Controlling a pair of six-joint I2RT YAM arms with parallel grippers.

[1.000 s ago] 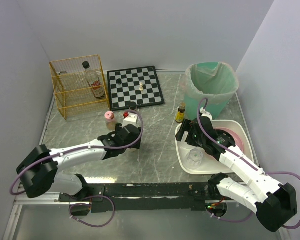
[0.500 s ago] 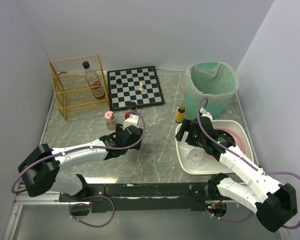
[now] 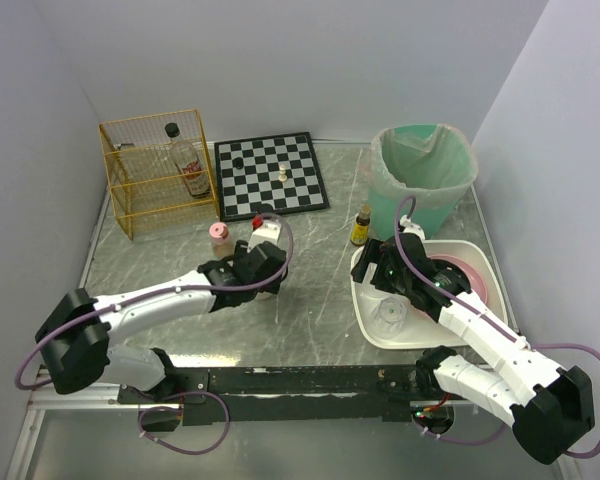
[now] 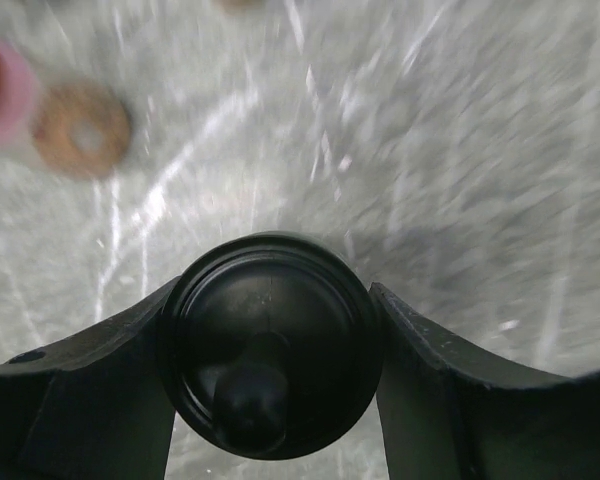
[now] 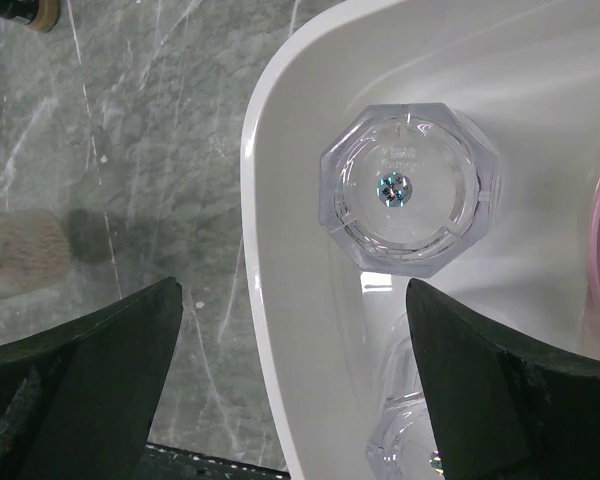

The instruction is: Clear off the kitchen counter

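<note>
The grey-green marble kitchen counter (image 3: 320,290) shows in the left wrist view (image 4: 460,150) and the right wrist view (image 5: 130,150) as well. My left gripper (image 3: 263,245) is above its middle, just in front of the chessboard (image 3: 272,175). In the left wrist view my left gripper (image 4: 272,300) is shut on a bottle with a round black cap and holds it above the counter. My right gripper (image 3: 376,268) is open and empty; in its wrist view my right gripper (image 5: 292,295) hangs over the left rim of the white tray (image 5: 280,200), near a clear glass (image 5: 408,190).
The tray (image 3: 478,252) holds a pink plate (image 3: 460,280) and a second glass (image 5: 420,430). A brown dropper bottle (image 3: 361,228) stands by the green bin (image 3: 425,180). A pink-capped bottle (image 3: 218,238) is left of my left gripper. A yellow wire rack (image 3: 155,175) holds a bottle.
My left gripper has moved up a little, with the black-capped bottle in it. The right arm has not moved.
</note>
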